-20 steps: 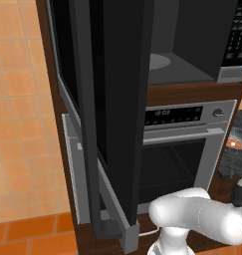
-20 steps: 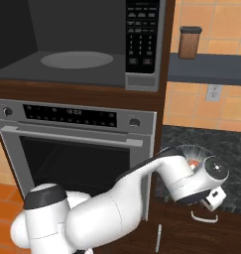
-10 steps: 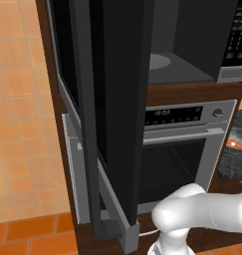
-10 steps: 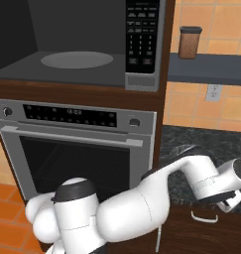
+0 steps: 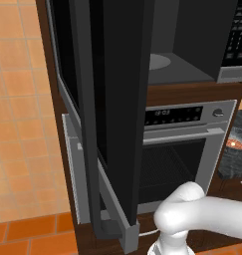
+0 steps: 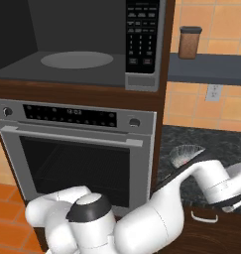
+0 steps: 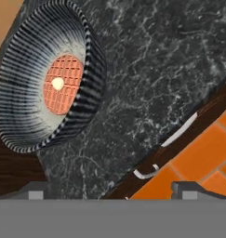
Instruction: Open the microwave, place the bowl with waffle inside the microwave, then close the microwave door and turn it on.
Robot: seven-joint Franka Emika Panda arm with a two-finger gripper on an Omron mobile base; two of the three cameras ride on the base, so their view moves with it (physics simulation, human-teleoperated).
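The microwave (image 6: pixel 82 44) sits directly above the oven (image 6: pixel 77 149), with its keypad strip (image 6: pixel 141 34) at the right of the cavity and the turntable (image 6: pixel 76 60) on the cavity floor. The microwave door (image 5: pixel 107 114) stands swung out to the left. Right of the oven lies the tabletop (image 7: pixel 147 83); the bowl (image 7: pixel 44 79) rests on it, the waffle (image 7: pixel 63 83) inside. A jar (image 6: pixel 188 42) stands on a shelf (image 6: pixel 211 68) above the tabletop.

Black-and-white striped bowl (image 7: pixel 47 79), orange waffle (image 7: pixel 63 83) with a pale dot inside it, dark speckled table (image 7: pixel 151 79) under the bowl, black microwave door (image 5: pixel 117 99), orange floor tiles (image 7: pixel 202 158) beside the table
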